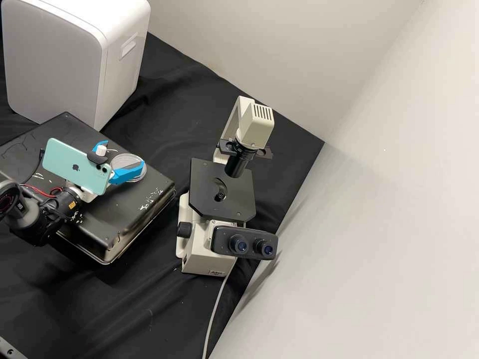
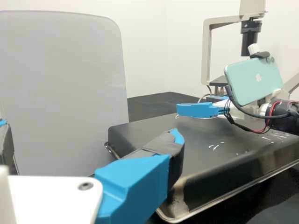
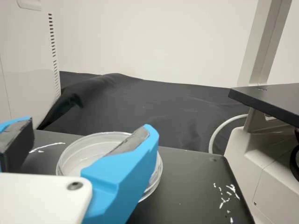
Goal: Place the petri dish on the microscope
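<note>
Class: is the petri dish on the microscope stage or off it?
Off. The dish lies flat on the black tray, apart from the stage.

A black laboratory bench (image 1: pixel 164 109) draped in wrinkled black cloth runs into a corner between pale walls. At its far left end stands a tall white plastic cabinet with rounded corners (image 1: pixel 65 55). Just in front of the cabinet lies a shallow black metal tray (image 1: pixel 124 209), scuffed with white marks, its flared rim down on the cloth. To the tray's right, near but apart, stands a cream-bodied microscope with a flat black stage (image 1: pixel 209 252). A thin white cable (image 1: pixel 215 304) trails from its base toward the near edge.
</note>
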